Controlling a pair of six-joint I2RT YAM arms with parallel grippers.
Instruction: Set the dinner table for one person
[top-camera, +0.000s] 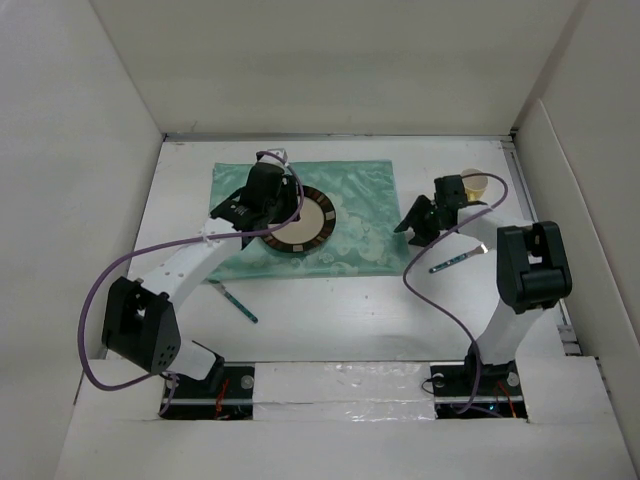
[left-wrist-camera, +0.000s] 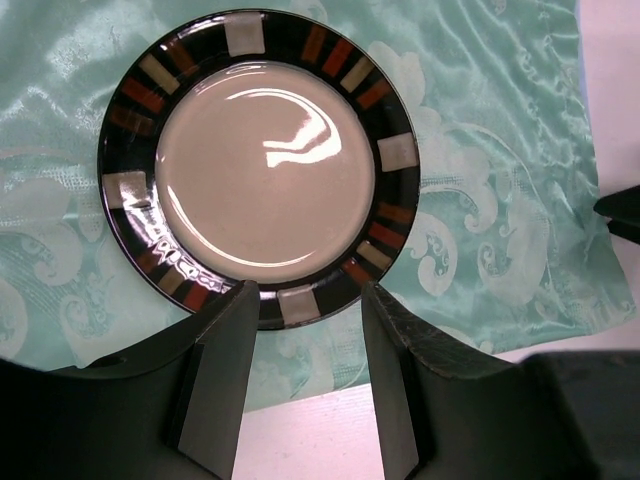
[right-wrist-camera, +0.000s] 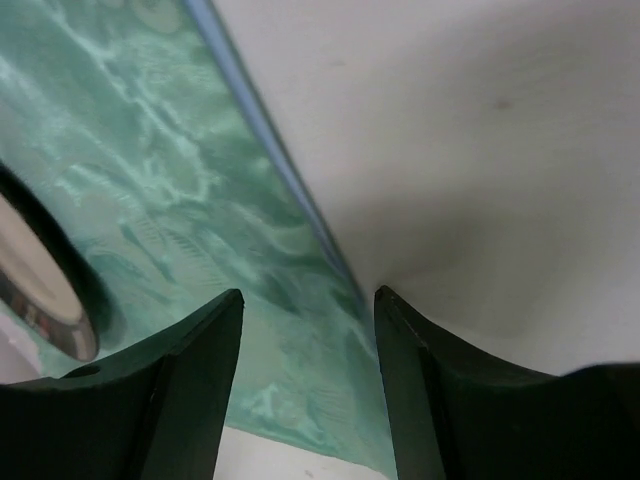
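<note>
A round plate (top-camera: 312, 222) with a cream centre and a dark rim of orange and cream blocks lies on a mint-green cloth mat (top-camera: 350, 200) on the white dinner table (top-camera: 340, 310). My left gripper (top-camera: 270, 222) is open and empty over the plate's left rim. In the left wrist view its fingertips (left-wrist-camera: 305, 300) straddle the near rim of the plate (left-wrist-camera: 265, 165). My right gripper (top-camera: 412, 224) is open and empty just above the mat's right edge (right-wrist-camera: 150, 150). The plate's rim (right-wrist-camera: 40, 295) shows at the left of the right wrist view.
A teal-handled utensil (top-camera: 238, 302) lies on the table in front of the mat at the left. Another utensil (top-camera: 455, 262) lies at the right. A yellowish cup (top-camera: 474, 183) stands behind the right gripper. Upright white panels border the table.
</note>
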